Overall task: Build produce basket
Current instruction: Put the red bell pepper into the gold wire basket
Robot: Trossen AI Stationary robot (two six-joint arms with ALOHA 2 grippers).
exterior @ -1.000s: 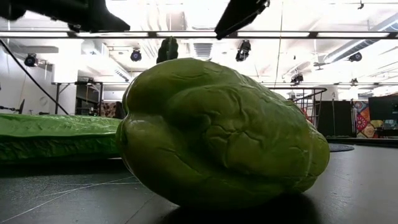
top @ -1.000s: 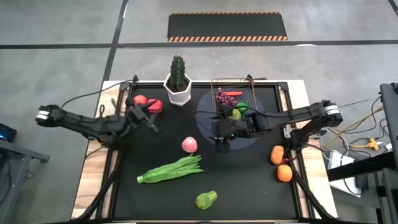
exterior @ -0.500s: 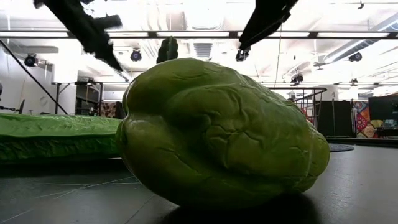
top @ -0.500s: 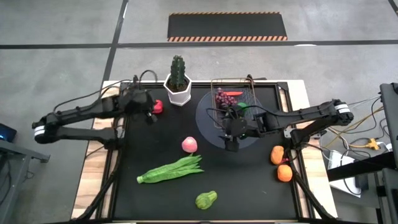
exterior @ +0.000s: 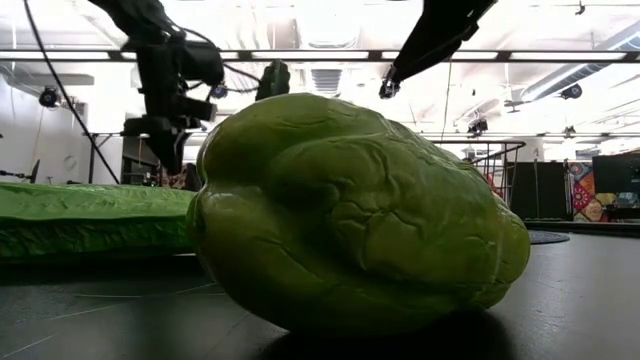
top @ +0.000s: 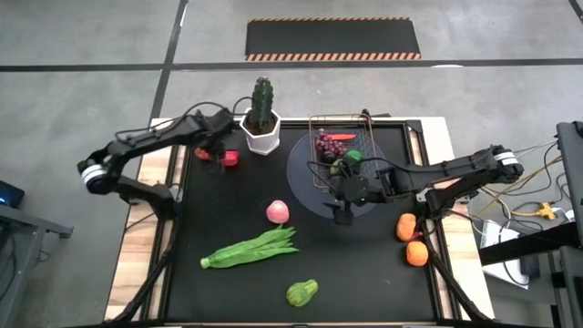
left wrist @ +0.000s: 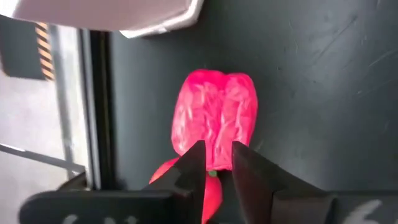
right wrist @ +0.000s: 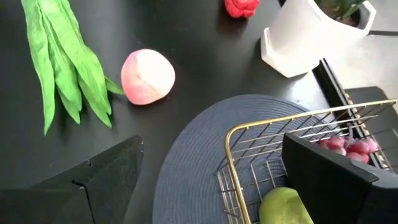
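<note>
Left arm hovered over a red toy; right arm waited open by the wire basket.
Left gripper [left wrist: 214, 171] was nearly closed and empty above the stem end of a wrinkled red toy fruit [left wrist: 216, 118] beside the white hexagonal cactus pot [top: 260, 132]. Right gripper [top: 342, 211], fingers wide and empty, hung just before the small gold metal wire basket [top: 344, 144] on a round grey mat [right wrist: 193, 155] (grapes, pear inside). Pink peach [top: 277, 212], long green beans [top: 250, 248] lay loose.

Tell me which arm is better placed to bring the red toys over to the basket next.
Left. The left gripper has its fingers nearly shut above a red pepper beside the white cactus pot. The right gripper hangs open over the round mat, beside the basket, far from the red toys.
</note>
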